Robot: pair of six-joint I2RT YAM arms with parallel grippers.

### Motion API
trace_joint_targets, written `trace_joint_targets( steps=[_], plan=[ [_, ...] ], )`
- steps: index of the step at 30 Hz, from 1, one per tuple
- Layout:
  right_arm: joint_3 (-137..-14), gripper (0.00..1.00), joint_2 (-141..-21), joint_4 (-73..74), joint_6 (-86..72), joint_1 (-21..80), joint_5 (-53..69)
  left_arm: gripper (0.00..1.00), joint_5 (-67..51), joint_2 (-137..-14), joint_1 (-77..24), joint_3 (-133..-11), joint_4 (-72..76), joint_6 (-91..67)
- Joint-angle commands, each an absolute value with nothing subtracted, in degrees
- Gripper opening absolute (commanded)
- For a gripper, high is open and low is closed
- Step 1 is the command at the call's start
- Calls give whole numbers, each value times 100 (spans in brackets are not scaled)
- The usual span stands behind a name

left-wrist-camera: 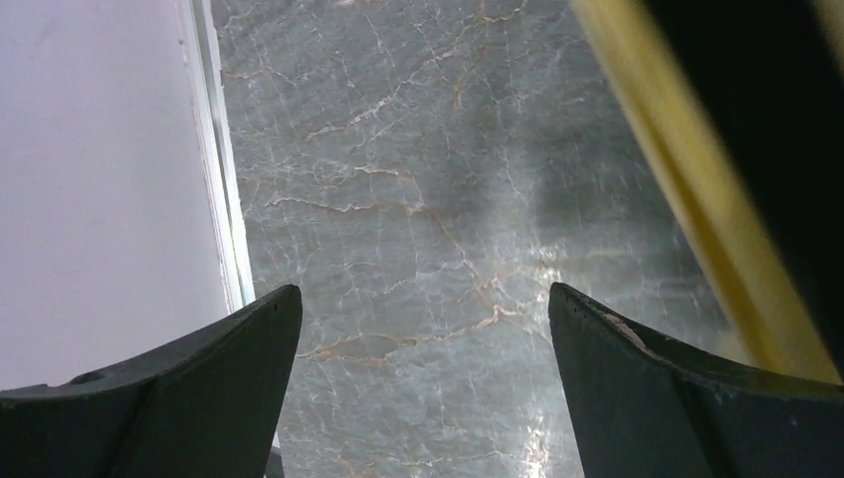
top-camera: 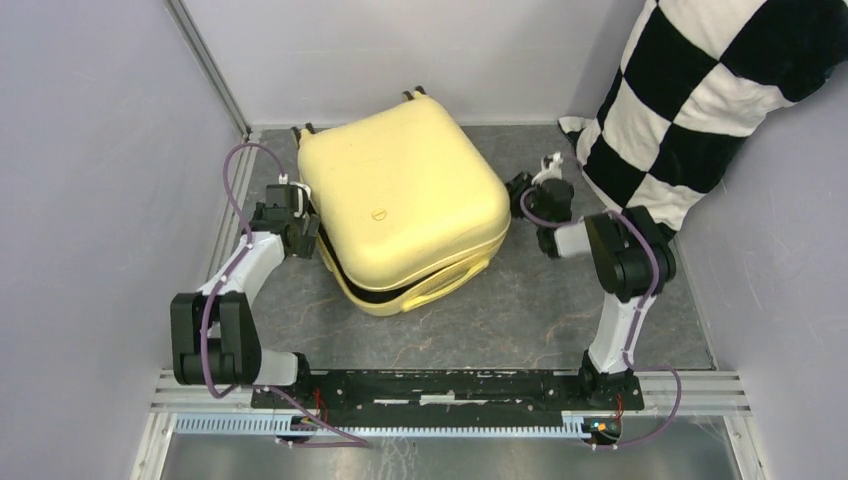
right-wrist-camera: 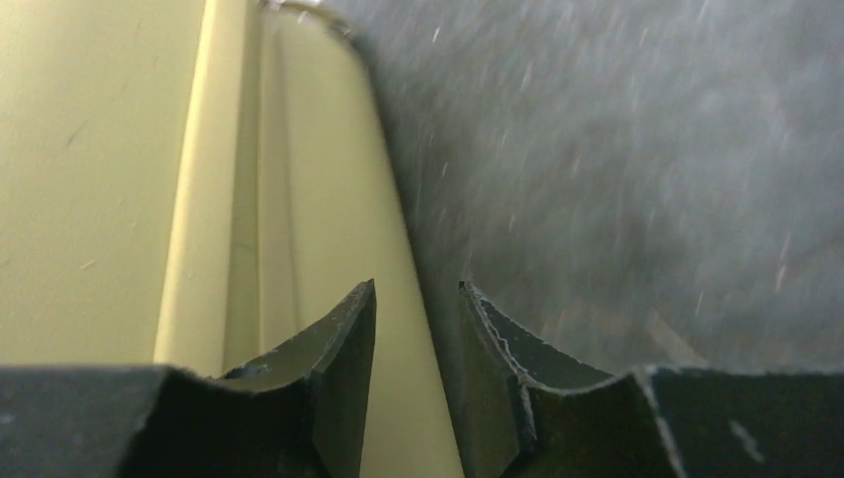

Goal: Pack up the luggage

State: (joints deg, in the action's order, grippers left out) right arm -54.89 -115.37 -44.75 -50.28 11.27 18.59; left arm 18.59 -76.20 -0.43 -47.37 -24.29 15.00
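Observation:
The pale-yellow luggage point(top-camera: 400, 200) lies flat in the middle of the grey marble table point(top-camera: 540, 300). Its lid is down, with a dark gap along the near edge, and its caster wheels point(top-camera: 415, 95) point to the back. My left gripper point(top-camera: 303, 228) sits at its left side, open wide over bare table point(left-wrist-camera: 418, 179), with the yellow rim point(left-wrist-camera: 697, 199) just to the right of my fingers. My right gripper point(top-camera: 520, 187) is at the luggage's right side. Its jaws stand a narrow gap apart over the shell's edge point(right-wrist-camera: 299, 199) with nothing held.
A black-and-white checkered pillow point(top-camera: 700, 90) leans against the back right wall, close behind my right arm. Pale walls enclose the table on three sides, and a metal rail point(left-wrist-camera: 224, 179) runs along the left wall.

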Motion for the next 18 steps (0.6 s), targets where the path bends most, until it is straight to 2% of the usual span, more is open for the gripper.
trace_joint_targets(
  steps=[1, 4, 8, 14, 18],
  plan=[
    [-3699, 43, -10316, -6630, -4966, 2078, 2373, 100, 1341, -8364, -224, -5406, -1878, 1147],
    [-2574, 43, -9752, -6976, -4799, 2512, 2152, 100, 1038, -8715, -233, -5952, -2046, 944],
    [-1471, 46, -9158, -6991, -4697, 2586, 1832, 100, 537, -9121, -229, -6742, -2438, 747],
    [-484, 57, -7326, -4986, -3613, 2401, 961, 100, 41, -9347, -120, -7386, -3104, 692],
    [-182, 60, -6101, -3897, -3113, 2397, 555, 100, -800, -8978, 410, -7252, -3500, 831]
  ],
)
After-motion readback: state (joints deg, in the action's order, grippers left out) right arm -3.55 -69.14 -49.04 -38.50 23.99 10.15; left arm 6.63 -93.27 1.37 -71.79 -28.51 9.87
